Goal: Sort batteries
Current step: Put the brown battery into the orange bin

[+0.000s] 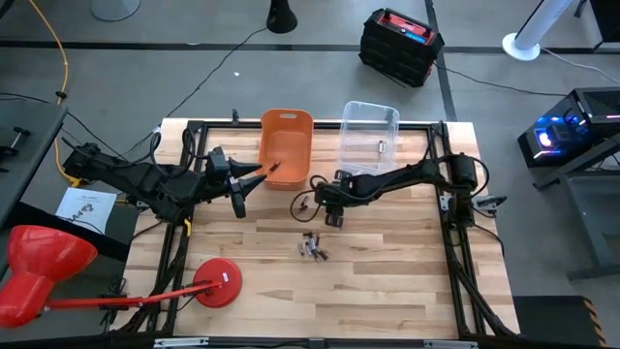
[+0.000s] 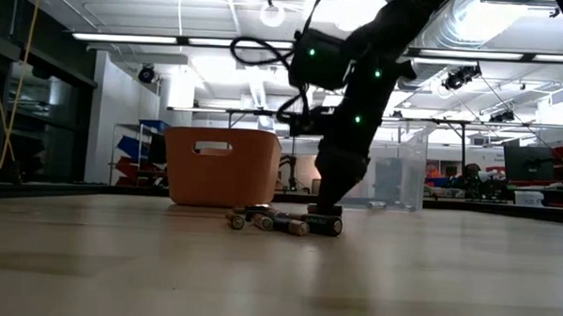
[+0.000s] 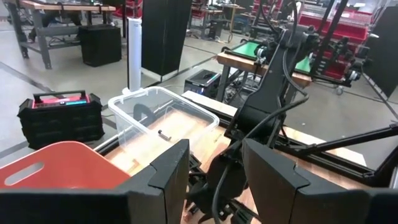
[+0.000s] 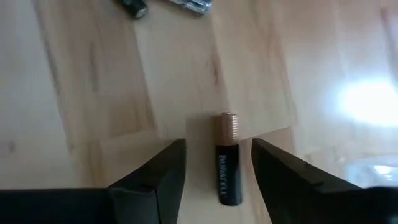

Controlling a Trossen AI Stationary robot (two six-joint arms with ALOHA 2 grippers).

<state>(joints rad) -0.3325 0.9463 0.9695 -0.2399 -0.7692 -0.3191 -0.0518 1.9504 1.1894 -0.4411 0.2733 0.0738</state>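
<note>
Here, the right gripper [image 4: 211, 168] is low over the wooden table [image 1: 387, 281], fingers apart astride a copper-topped battery [image 4: 227, 157] lying flat | more batteries [image 1: 313, 247] clustered nearby | left gripper [image 1: 254, 184] waits spread beside the orange bin [image 1: 287, 145] | clear bin [image 1: 368, 131] holds one cell [image 1: 381, 146] | red lamp [image 1: 39, 271] at table's corner

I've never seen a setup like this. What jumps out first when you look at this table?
The bright orange bin stands at the table's far edge beside a clear bin. In front of them, the right gripper points down at the wood, its open fingers either side of a copper-topped black battery. A small heap of batteries lies a little nearer mid-table, while the left gripper waits by the orange bin.
</note>
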